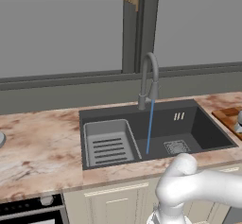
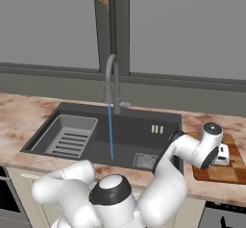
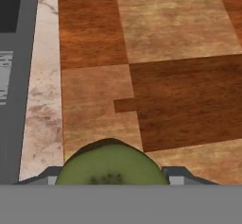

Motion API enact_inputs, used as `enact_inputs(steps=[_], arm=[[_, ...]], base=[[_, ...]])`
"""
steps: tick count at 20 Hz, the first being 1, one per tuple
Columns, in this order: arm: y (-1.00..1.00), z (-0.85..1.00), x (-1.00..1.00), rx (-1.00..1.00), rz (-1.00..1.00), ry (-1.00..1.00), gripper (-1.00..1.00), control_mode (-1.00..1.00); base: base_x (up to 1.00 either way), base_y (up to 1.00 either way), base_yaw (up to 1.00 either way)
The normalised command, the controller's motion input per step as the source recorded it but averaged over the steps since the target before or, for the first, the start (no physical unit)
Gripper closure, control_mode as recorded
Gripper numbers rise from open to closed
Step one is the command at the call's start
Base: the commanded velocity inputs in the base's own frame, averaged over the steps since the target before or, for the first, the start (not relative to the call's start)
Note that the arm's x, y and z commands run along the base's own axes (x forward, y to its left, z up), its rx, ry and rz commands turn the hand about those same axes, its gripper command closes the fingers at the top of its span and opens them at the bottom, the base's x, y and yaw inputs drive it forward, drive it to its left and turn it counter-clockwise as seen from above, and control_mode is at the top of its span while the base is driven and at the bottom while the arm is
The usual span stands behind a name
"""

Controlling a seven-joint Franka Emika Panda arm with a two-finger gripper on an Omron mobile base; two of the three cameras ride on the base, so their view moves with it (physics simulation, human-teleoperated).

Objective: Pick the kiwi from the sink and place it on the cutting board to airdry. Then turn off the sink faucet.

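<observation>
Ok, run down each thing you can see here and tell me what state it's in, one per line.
sink faucet: on, blue stream running into the basin.
sink: holds the ribbed tray insert, with no kiwi in it.
kiwi: held between the tool's fingertips, over the board.
cutting board: lies flat on the counter, bare under the hand.
tool: shut on the kiwi.

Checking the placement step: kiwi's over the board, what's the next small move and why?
Probably lower a little and open. In the hand view the kiwi sits between the fingertips of the gripper, right above the cutting board. Water runs from the faucet, so that comes after.
</observation>
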Motion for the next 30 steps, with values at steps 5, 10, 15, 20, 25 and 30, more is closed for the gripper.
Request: enact_inputs(steps=[5,10,15,20,25,30], arm=[[-0.07,-0.07,0.09,0.00,0.00,0.00,1.00,-1.00],[-0.16,-0.03,0.17,0.01,0.00,0.00,-1.00,-1.00],[-0.07,0.00,0.02,0.03,0.00,0.00,-1.00,-1.00],[0.00,0.02,0.00,0.04,0.00,0.00,-1.00,-1.00],[0.01,0.25,-0.19,0.05,0.04,-0.08,-1.00,-1.00],[0.27,0.53,-0.37,0.04,0.11,-0.15,-1.00,-1.00]], base=[[0.00,0.00,0.00],[0.00,0.00,0.00],[0.00,0.00,0.00],[0.00,0.00,0.00],[0.00,0.00,0.00],[0.00,0.00,0.00]])
